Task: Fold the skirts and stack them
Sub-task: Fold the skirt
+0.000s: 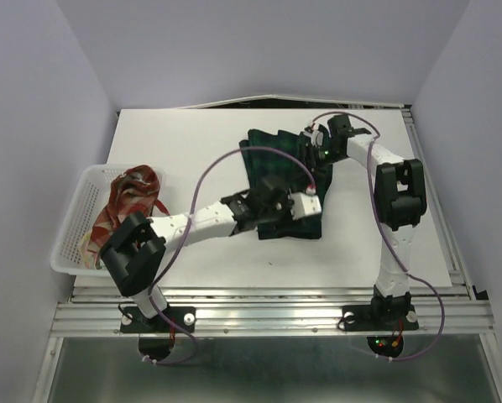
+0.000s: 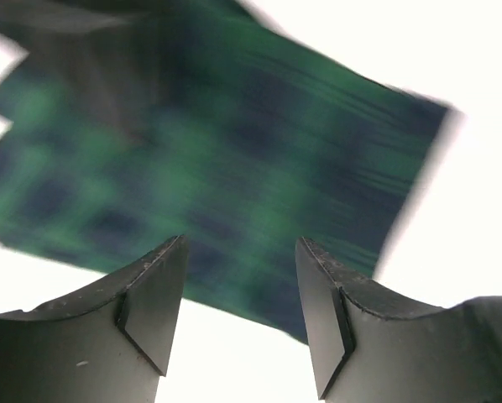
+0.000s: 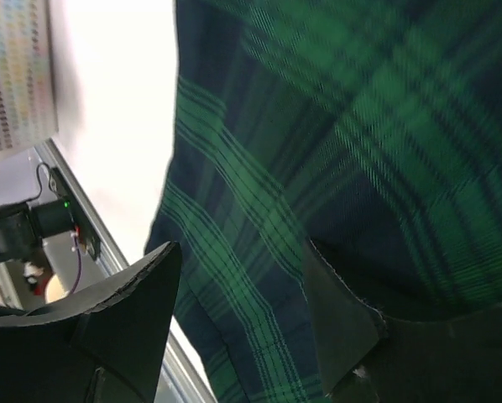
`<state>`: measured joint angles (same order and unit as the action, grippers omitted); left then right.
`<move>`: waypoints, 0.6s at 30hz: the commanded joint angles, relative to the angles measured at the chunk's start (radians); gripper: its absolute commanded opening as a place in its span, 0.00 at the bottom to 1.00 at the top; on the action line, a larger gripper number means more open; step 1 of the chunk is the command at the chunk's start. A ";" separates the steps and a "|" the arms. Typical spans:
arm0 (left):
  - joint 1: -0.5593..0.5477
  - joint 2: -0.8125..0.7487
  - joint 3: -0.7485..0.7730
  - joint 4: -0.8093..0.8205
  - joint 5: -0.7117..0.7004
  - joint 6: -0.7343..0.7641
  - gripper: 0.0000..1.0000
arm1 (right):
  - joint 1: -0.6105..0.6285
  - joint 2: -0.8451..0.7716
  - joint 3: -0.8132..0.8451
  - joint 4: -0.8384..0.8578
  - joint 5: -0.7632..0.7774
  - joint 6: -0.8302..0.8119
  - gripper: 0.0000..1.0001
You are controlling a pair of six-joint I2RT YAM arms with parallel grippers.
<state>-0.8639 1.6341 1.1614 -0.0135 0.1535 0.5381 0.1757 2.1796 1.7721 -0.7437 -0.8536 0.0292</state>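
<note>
Green-navy plaid skirt spread on white table, just right of centre. Left gripper over skirt's 6 o'clock edge, fingers wide apart, nothing between. Right gripper at skirt's 1 o'clock corner, fingers parted above cloth, no grip. Red-and-cream skirt heaped in mesh basket, table's 9 o'clock.

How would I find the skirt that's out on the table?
Find the white table. Right of its middle lies the dark green-navy plaid skirt; the red-and-cream skirt is bunched in the white basket at the left edge.
</note>
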 commanded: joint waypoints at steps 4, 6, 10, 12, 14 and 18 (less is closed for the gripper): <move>-0.216 -0.007 -0.117 -0.058 -0.192 0.189 0.70 | 0.021 -0.047 -0.174 0.078 0.016 -0.055 0.63; -0.237 0.039 -0.108 -0.062 -0.213 0.181 0.70 | 0.021 -0.018 -0.210 0.084 0.027 -0.072 0.61; -0.245 0.128 -0.066 -0.056 -0.291 0.174 0.81 | 0.021 0.009 -0.240 0.096 0.047 -0.089 0.61; -0.247 0.148 -0.062 -0.031 -0.313 0.175 0.81 | 0.021 0.020 -0.243 0.099 0.051 -0.091 0.60; -0.248 0.164 -0.062 -0.017 -0.318 0.181 0.81 | 0.021 0.023 -0.246 0.099 0.054 -0.091 0.60; -0.267 0.196 -0.083 0.021 -0.374 0.200 0.76 | 0.021 0.035 -0.240 0.101 0.059 -0.092 0.60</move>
<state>-1.1141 1.8050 1.0718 -0.0311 -0.1455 0.7105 0.1909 2.1696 1.5539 -0.6777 -0.8486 -0.0257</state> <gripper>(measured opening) 0.773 0.598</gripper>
